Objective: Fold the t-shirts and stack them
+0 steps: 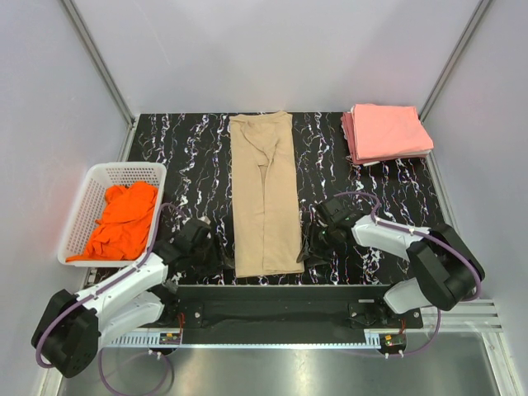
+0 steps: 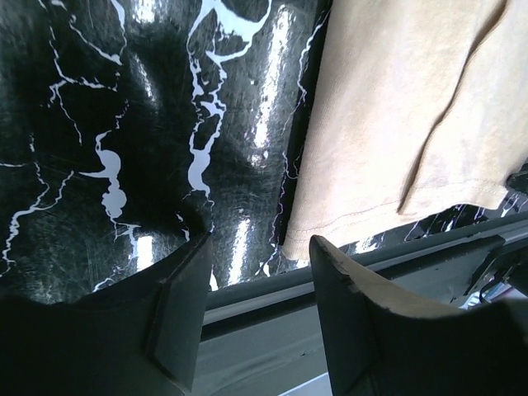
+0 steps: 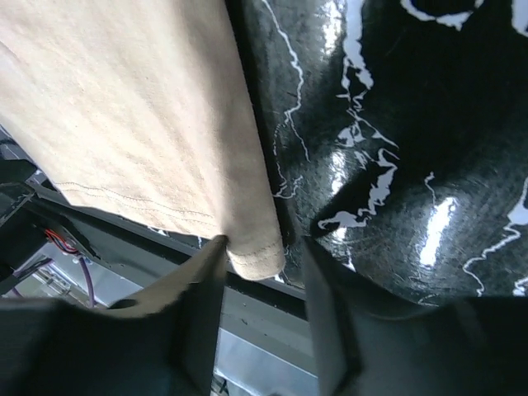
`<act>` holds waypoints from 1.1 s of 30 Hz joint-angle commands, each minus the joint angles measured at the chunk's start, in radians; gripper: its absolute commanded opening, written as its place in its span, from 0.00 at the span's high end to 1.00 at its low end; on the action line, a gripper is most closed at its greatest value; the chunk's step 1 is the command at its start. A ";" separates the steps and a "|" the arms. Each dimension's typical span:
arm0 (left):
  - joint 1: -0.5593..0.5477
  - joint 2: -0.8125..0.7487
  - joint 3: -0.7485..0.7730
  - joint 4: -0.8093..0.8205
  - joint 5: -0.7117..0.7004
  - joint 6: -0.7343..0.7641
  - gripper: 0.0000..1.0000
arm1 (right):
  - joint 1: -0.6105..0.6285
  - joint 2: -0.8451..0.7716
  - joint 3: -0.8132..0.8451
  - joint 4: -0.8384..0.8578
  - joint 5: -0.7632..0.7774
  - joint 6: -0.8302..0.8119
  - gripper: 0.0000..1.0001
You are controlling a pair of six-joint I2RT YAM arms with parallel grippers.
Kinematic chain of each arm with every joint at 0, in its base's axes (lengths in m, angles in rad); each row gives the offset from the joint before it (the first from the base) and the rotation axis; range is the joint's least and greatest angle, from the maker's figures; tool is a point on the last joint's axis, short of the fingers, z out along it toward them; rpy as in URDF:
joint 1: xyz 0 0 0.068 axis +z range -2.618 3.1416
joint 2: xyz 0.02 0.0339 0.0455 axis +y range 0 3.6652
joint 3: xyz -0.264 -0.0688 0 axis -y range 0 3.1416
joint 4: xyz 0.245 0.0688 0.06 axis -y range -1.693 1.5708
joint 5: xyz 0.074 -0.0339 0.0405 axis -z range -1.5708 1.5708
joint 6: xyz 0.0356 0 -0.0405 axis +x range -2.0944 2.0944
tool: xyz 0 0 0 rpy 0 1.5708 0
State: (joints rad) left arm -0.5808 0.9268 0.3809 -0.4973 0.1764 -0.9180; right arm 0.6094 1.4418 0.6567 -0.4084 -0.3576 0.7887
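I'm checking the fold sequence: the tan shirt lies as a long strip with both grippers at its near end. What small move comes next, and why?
Probably a pinch on the near hem. The tan shirt's near right corner sits between the open fingers of the right gripper. The near left corner lies just ahead of the open left gripper. Nudging the left gripper forward and closing both should secure the hem for folding it away.

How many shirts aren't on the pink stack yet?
2. The tan shirt lies folded into a long strip down the middle of the table; the orange shirt sits crumpled in the white basket at left. More may be hidden beneath the orange one.
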 commanded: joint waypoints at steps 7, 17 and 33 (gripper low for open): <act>-0.030 -0.014 -0.077 0.104 0.025 -0.084 0.48 | 0.020 0.014 -0.032 0.082 0.002 0.020 0.66; -0.057 0.024 -0.077 0.131 0.012 -0.104 0.53 | 0.026 0.003 -0.068 0.092 -0.015 0.038 0.66; -0.108 0.061 -0.082 0.213 -0.014 -0.116 0.88 | 0.027 -0.003 -0.083 0.106 -0.014 0.044 0.88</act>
State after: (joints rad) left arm -0.6792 0.9821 0.3141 -0.3340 0.1909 -1.0393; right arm 0.6231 1.4517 0.5880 -0.2996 -0.3935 0.8330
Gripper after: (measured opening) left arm 0.147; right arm 0.147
